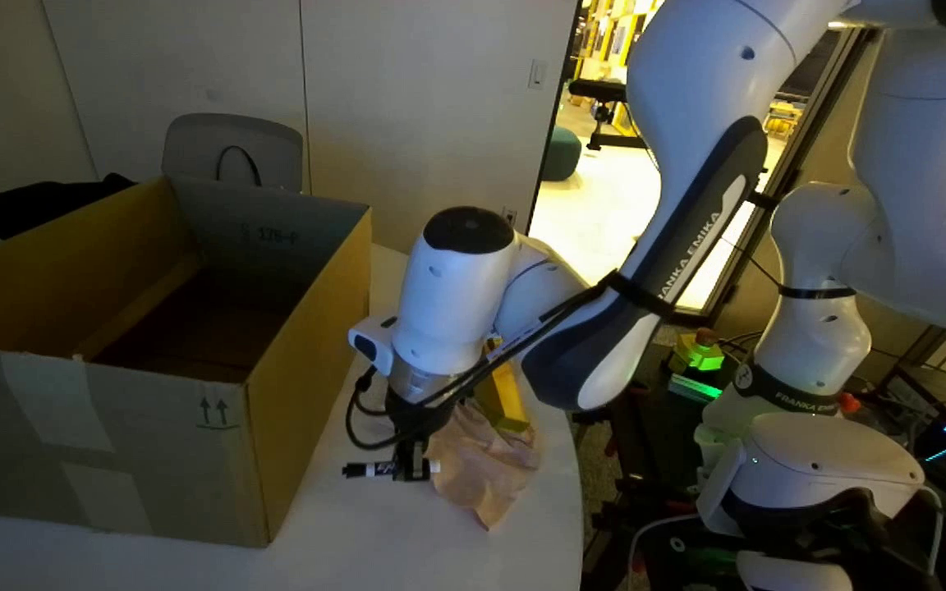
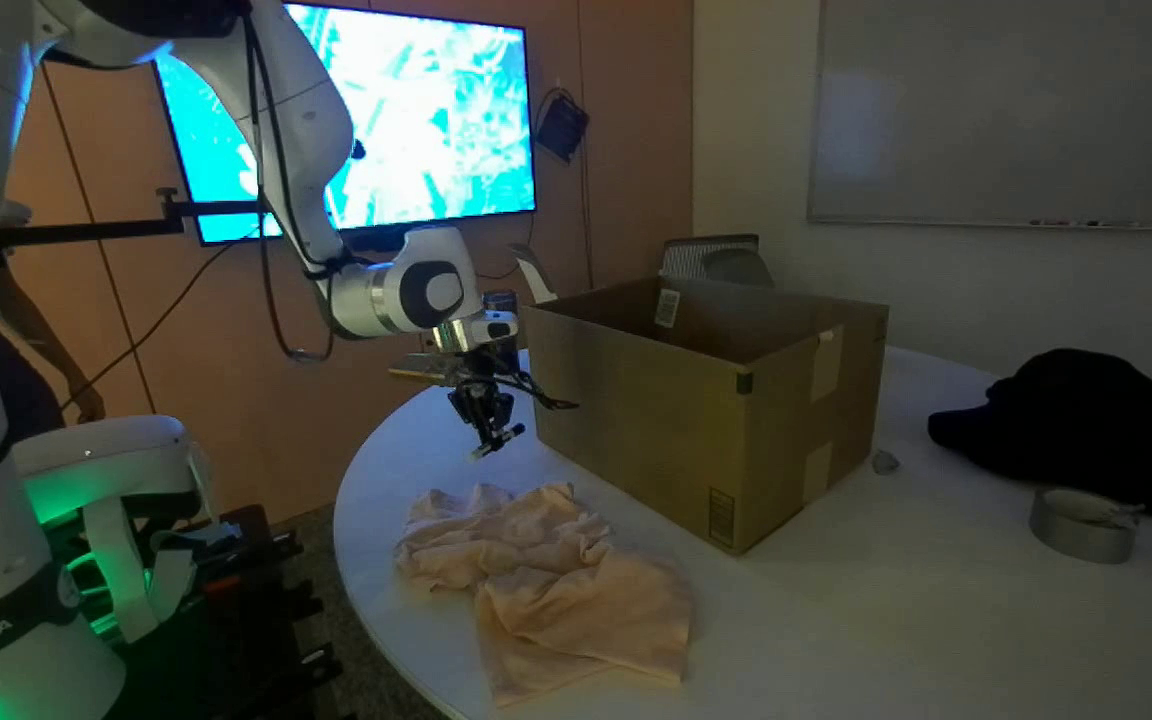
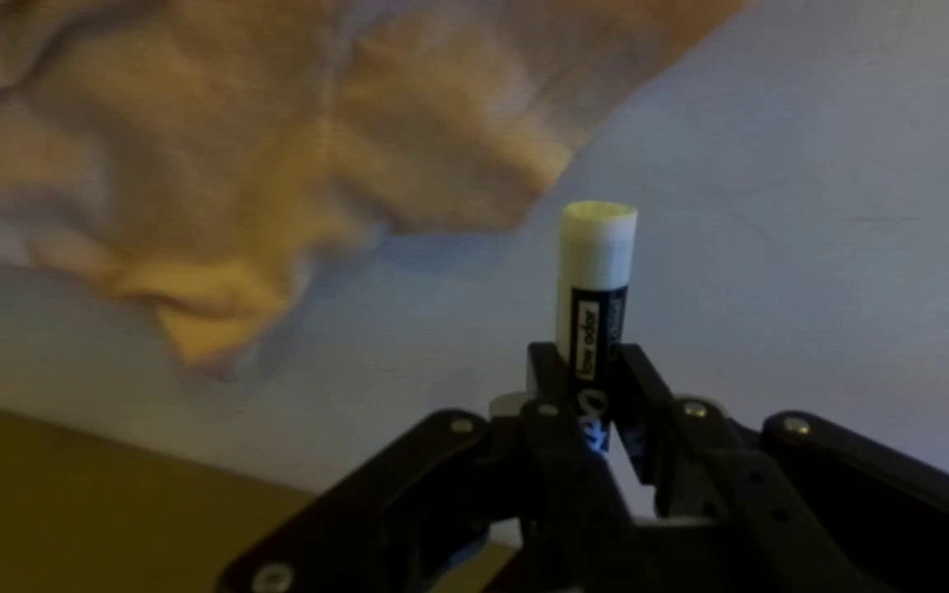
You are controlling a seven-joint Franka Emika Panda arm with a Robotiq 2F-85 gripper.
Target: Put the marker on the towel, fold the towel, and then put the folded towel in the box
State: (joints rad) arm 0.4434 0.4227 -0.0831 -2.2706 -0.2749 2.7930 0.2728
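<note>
The marker is white with a black label and a dark cap; it shows in both exterior views [image 1: 374, 469] [image 2: 510, 436] and in the wrist view [image 3: 598, 255]. My gripper [image 1: 412, 468] is shut on its middle and holds it roughly level above the table; the gripper also shows in the wrist view [image 3: 586, 371]. The peach towel [image 1: 485, 468] lies crumpled on the table beside the gripper, and also shows in the other views [image 2: 586, 610] [image 3: 219, 156]. The open cardboard box [image 1: 169, 460] stands on the gripper's other side, also in an exterior view [image 2: 656, 440]; its floor is mostly shadowed.
A yellow object [image 1: 507, 398] is fixed to my hand, partly hidden by the arm. A tape roll [image 2: 1083, 525] and black cloth [image 2: 1086, 420] lie on the white table [image 2: 896, 640] past the box. The box's tall wall [image 3: 95, 511] is close to the gripper.
</note>
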